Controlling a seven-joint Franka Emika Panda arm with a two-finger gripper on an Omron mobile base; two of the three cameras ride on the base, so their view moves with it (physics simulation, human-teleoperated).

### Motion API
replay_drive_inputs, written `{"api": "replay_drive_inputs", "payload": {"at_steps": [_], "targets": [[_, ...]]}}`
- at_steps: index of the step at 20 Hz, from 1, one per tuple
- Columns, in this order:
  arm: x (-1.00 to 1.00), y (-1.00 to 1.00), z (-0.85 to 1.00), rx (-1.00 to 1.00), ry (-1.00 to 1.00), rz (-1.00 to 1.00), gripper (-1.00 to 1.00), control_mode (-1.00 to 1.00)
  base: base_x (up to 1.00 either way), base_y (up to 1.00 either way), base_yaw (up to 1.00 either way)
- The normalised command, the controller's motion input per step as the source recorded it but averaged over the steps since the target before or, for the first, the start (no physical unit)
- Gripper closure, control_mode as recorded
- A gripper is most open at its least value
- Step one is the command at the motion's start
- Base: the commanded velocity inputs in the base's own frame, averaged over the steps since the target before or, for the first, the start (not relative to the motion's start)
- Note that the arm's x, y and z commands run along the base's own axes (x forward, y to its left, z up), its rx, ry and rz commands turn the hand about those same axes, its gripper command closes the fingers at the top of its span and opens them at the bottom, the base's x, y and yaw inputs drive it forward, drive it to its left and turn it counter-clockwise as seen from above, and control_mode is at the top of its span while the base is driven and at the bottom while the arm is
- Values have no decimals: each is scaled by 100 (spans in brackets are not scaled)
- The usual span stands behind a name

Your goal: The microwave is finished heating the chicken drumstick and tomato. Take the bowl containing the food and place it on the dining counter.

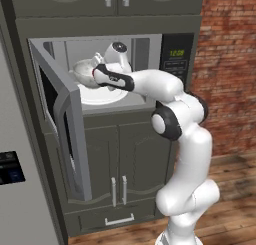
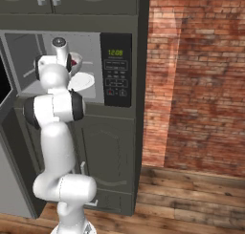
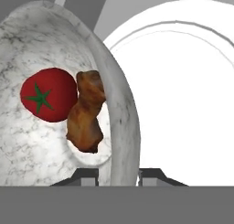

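Note:
The microwave (image 1: 176,59) stands open, its door (image 1: 56,114) swung out to the left. My gripper (image 1: 95,71) reaches inside and is shut on the rim of the white-grey bowl (image 1: 82,69), which hangs tilted above the white turntable plate (image 1: 102,95). In the hand view the bowl (image 3: 27,141) holds the red tomato (image 3: 48,94) and the brown chicken drumstick (image 3: 87,113), and its rim runs down between my gripper's (image 3: 119,175) two fingers. The green-digit keypad (image 2: 116,70) is right of the cavity. The dining counter is out of view.
Dark grey cabinet doors (image 1: 120,154) sit below the microwave and more above it. A grey fridge side with a small panel (image 1: 10,168) is at the left. A brick wall (image 2: 196,80) and wooden floor (image 2: 191,199) lie to the right.

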Motion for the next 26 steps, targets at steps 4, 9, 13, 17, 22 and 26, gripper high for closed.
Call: {"api": "replay_drive_inputs", "payload": {"at_steps": [4,9,13,17,22,26], "targets": [[-74,-5,0,0,0,0,100,-100,0,0,0],[-100,-13,3,0,-4,0,100,-100,0,0,0],[-100,-27,39,4,0,-4,100,-100,0,0,0],[-100,-70,54,6,0,-5,100,-100,0,0,0],[-100,-84,34,2,6,-2,100,-100,0,0,0],[-100,-53,2,0,18,0,100,-100,0,0,0]]}}
